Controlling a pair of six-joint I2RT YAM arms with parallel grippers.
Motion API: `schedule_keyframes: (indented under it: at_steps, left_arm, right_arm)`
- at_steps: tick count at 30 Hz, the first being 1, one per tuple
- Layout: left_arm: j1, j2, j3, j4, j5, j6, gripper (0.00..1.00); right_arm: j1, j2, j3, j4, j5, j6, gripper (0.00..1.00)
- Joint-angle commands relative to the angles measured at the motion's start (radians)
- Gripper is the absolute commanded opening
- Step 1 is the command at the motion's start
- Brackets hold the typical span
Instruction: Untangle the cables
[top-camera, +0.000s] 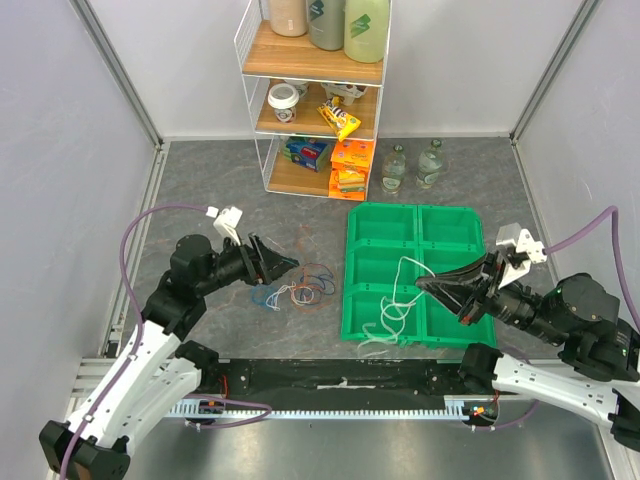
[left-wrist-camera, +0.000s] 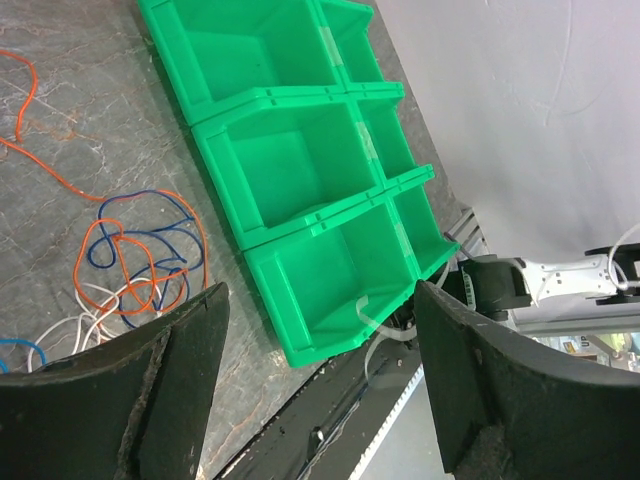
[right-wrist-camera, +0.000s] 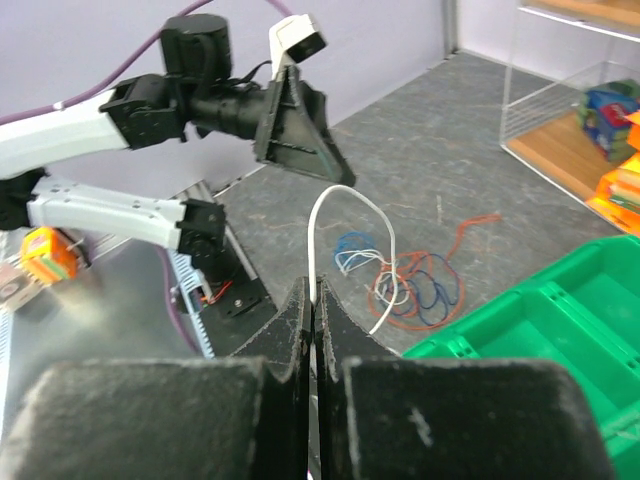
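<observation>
From above: pinching a white cable (top-camera: 383, 338) in the right gripper (top-camera: 425, 283), with jaws pressed together on it, over the near half of the green tray (top-camera: 349, 262); trailing from there toward seven o'clock across the near-left compartments and over the front rim. Lying apart at nine o'clock of the tray, on the grey table (top-camera: 200, 180), a tangle (top-camera: 300, 290) of orange, blue and white strands, with the left gripper (top-camera: 285, 268) poised at its eleven o'clock edge, height above it hard to tell. Through the left wrist: left gripper (left-wrist-camera: 320, 290) spread wide and holding nothing, framing the tray (left-wrist-camera: 300, 215) between both fingers (left-wrist-camera: 170, 390); tangle (left-wrist-camera: 140, 260) at nine o'clock of the view, orange wound through blue over white, one orange tail running off toward eleven o'clock. Through the right wrist: right gripper (right-wrist-camera: 313, 300) clamped flat on the white cable (right-wrist-camera: 345, 195), arching up to twelve o'clock and dropping back in front of the tangle (right-wrist-camera: 405, 285) at three o'clock of the jaw tips; impossible to tell whether touching it. Judged as the separating step: one white cable apparently clear of the tangle and held at the tray, the rest not yet sorted. Next, probably: letting go of the white cable inside one compartment, then lowering the open left gripper onto a single outer strand, the orange tail looking easiest, and drawing it away slowly to avoid tightening the loops.
</observation>
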Motion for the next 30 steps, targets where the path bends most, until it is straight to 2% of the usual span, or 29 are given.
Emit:
schedule_keyframes:
  at_steps: [1, 11, 16, 22, 30]
  left_arm:
    - [0.003, 0.012, 0.010, 0.043, 0.010, 0.011, 0.80]
    - [0.003, -0.022, 0.003, 0.033, 0.001, 0.005, 0.80]
    - [0.003, -0.017, 0.001, 0.043, 0.004, 0.002, 0.80]
    - [0.005, -0.011, -0.005, 0.056, 0.006, -0.003, 0.80]
    - [0.004, -0.020, -0.014, 0.060, 0.009, -0.006, 0.79]
  right_arm:
    - [0.000, 0.041, 0.065, 0.003, 0.159, 0.003, 0.00]
    - [0.000, 0.172, 0.176, 0.003, 0.246, -0.055, 0.00]
    - [0.002, 0.205, 0.243, 0.023, 0.185, -0.075, 0.00]
    - [0.000, 0.228, 0.296, 0.118, 0.030, -0.043, 0.00]
    - [0.000, 0.262, 0.337, 0.115, 0.101, -0.071, 0.00]
